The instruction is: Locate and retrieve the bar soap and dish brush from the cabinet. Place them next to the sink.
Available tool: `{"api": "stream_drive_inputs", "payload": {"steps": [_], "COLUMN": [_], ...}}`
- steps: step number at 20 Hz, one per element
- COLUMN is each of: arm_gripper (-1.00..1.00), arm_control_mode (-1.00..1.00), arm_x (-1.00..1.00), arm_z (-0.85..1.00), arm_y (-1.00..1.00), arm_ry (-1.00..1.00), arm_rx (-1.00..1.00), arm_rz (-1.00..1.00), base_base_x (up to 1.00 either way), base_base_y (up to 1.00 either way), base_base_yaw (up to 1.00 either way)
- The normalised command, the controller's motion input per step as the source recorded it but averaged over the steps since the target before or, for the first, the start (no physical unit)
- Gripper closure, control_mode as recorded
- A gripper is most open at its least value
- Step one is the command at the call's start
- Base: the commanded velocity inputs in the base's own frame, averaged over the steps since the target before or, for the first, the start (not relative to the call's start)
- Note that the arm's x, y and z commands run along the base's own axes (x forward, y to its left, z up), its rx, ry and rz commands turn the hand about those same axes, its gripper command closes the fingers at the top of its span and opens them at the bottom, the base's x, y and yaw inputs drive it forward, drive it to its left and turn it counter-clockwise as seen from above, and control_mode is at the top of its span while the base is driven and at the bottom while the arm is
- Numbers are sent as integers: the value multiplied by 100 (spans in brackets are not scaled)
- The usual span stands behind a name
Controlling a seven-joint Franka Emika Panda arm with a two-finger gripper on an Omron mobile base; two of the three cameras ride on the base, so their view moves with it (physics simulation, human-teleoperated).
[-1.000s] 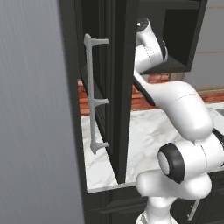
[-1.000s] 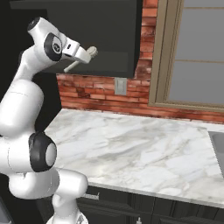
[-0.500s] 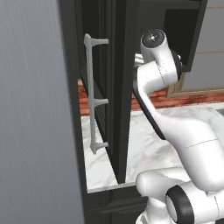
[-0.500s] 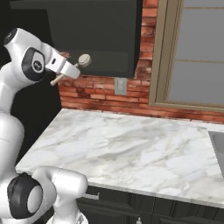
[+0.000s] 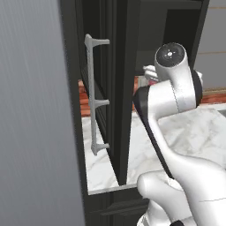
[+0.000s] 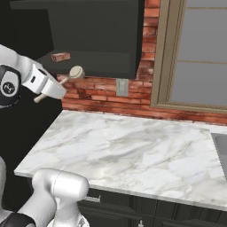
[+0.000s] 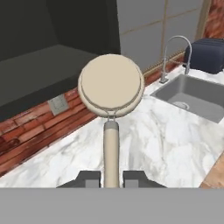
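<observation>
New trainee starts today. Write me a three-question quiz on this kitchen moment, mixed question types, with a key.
1. True or false: the gripper is shut on the dish brush.
2. Multiple choice: where is the bar soap? A) on the marble counter; B) inside the cabinet; C) in the sink.
3. Fill in: in the hand view, the curved faucet stands at the back of the ____.

Key:
1. True. Its handle runs between the two finger tips, and the round head points away from the hand.
2. B. It lies on the cabinet's bottom panel.
3. sink
</observation>
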Motion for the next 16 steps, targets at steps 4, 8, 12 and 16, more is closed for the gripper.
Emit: {"api": "stream_drive_inputs", "payload": {"steps": [4, 8, 12, 16], "arm_gripper": [100, 100, 100, 100], "arm_control_mode": [-100, -100, -100, -100], "arm_x": [-98, -75, -75, -70], "arm_z": [1, 0, -3, -11], "arm_y": [-2, -22, -38, -46], "arm_ry": [0, 0, 0, 0], "arm_rx": [1, 4, 6, 1], "arm_rz": [-11, -12, -10, -6], "base_base_x": [0, 0, 0, 0], "base_base_y": [0, 0, 0, 0], "base_base_yaw": [0, 0, 0, 0]}}
